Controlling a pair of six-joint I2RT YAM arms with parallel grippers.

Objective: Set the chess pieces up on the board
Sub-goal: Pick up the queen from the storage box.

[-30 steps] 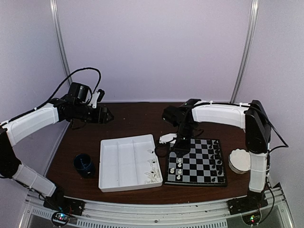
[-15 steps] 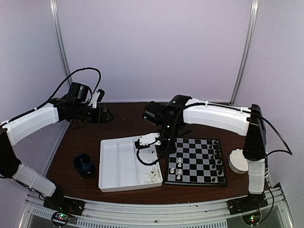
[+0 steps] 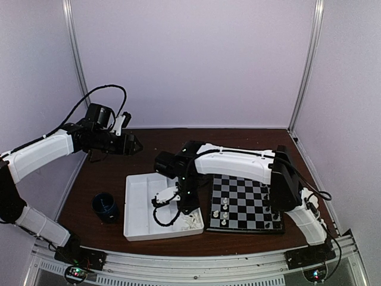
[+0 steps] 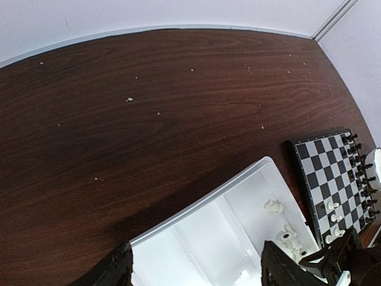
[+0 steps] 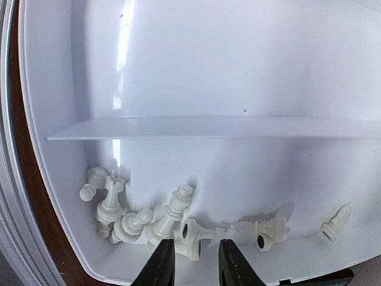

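Note:
The board (image 3: 247, 210) lies right of the white tray (image 3: 146, 202). About five white chess pieces (image 3: 224, 211) stand on its left side and black ones (image 3: 273, 196) line its right edge. More white pieces (image 3: 191, 222) lie in the tray's near right corner. My right gripper (image 3: 187, 210) hangs over that corner. In the right wrist view it (image 5: 196, 268) is open by a narrow gap just short of a heap of toppled white pieces (image 5: 137, 220), one lying piece (image 5: 193, 238) at its tips. My left gripper (image 3: 132, 145) hovers at the back left, open wide (image 4: 196, 274) and empty.
A dark blue cup (image 3: 106, 205) stands left of the tray. In the left wrist view the tray (image 4: 208, 232) is below the fingers and the board (image 4: 333, 179) shows at the right. The right arm spans the board's far side.
My right arm has swung left from the board's left edge to above the tray's near right corner. The left arm has not moved.

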